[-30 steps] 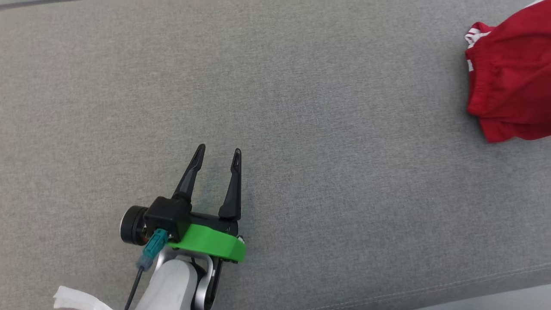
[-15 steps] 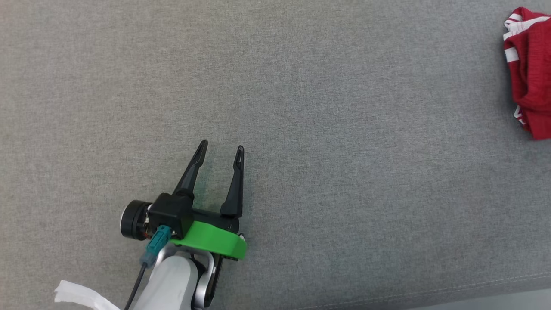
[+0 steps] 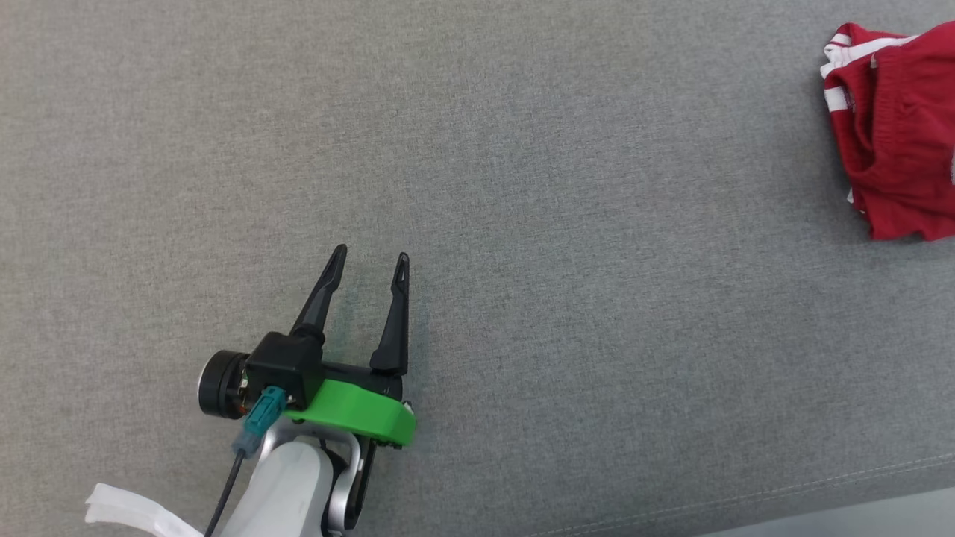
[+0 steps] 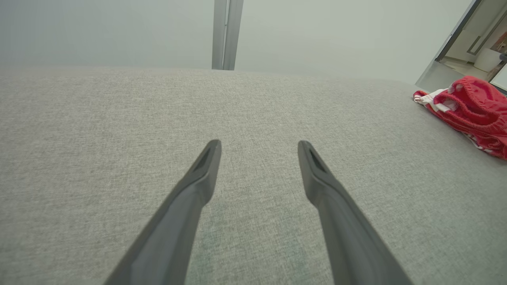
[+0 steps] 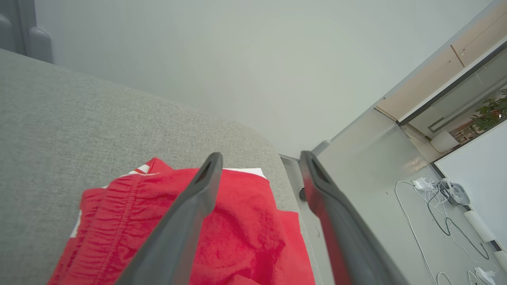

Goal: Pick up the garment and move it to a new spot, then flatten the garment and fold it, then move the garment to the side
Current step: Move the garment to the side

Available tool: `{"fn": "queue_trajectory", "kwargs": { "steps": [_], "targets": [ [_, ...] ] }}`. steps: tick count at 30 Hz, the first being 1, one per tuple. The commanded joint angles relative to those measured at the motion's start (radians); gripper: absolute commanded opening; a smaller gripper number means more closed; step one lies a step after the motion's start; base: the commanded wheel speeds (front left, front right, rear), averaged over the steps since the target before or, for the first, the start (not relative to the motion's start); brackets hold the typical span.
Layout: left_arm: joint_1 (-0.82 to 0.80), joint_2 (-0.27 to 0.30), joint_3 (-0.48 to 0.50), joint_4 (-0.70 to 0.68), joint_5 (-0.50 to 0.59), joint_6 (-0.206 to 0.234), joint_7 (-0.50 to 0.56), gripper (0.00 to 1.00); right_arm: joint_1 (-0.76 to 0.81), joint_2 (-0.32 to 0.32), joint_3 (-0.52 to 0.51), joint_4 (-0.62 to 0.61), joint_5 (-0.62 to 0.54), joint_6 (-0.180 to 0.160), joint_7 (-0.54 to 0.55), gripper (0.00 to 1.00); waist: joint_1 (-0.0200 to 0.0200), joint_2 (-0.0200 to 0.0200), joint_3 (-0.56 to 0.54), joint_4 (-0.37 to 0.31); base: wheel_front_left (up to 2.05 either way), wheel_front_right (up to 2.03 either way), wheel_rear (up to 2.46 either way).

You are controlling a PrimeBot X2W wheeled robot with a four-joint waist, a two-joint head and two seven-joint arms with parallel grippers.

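The garment (image 3: 895, 134) is a red pair of shorts with white stripes, bunched at the far right of the grey cushion. It also lies at the right edge of the left wrist view (image 4: 471, 107). My left gripper (image 3: 369, 261) rests low over the cushion's middle left, open, nothing between its fingers (image 4: 259, 144). In the right wrist view my right gripper (image 5: 261, 158) hangs above the garment (image 5: 237, 233) near the cushion's right end, jaws spread wide and holding nothing.
The grey cushion (image 3: 522, 186) ends in a seamed front edge (image 3: 821, 485) at the lower right. Beyond its right end lie a pale floor with white cables and chargers (image 5: 443, 190). A white strip (image 3: 127, 511) shows by my left forearm.
The head view barely shifted from frame to frame. The red garment went from a lifted, draped bunch to a heap lying on the cushion. My left gripper stayed open in place.
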Motion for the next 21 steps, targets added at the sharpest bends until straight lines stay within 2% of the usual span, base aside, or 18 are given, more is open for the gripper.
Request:
{"fn": "queue_trajectory", "kwargs": {
  "steps": [1,12,18,21],
  "targets": [
    [-0.01,0.008,0.009,0.007,-0.005,0.005,-0.001,1.0,-0.009,0.018,0.01,-0.005,0.008,-0.002,-0.01,1.0,-0.0001,0.0,-0.042,-0.012,0.0,0.0,0.0],
    [0.026,0.016,0.103,0.105,-0.052,0.029,-0.008,1.0,0.1,0.199,0.12,-0.075,0.189,-0.002,-0.035,1.0,-0.0001,0.0,-0.223,0.028,0.0,0.0,0.0],
    [0.081,0.005,0.15,0.127,-0.047,0.04,-0.008,1.0,0.25,0.278,0.149,-0.196,0.267,-0.002,-0.034,1.0,-0.0001,0.0,-0.301,0.075,0.0,0.0,0.0],
    [0.115,-0.003,0.169,0.124,-0.055,0.028,-0.008,1.0,0.344,0.312,0.157,-0.271,0.293,-0.002,-0.034,1.0,-0.0001,0.0,-0.33,0.1,0.0,0.0,0.0]
  ]
}}
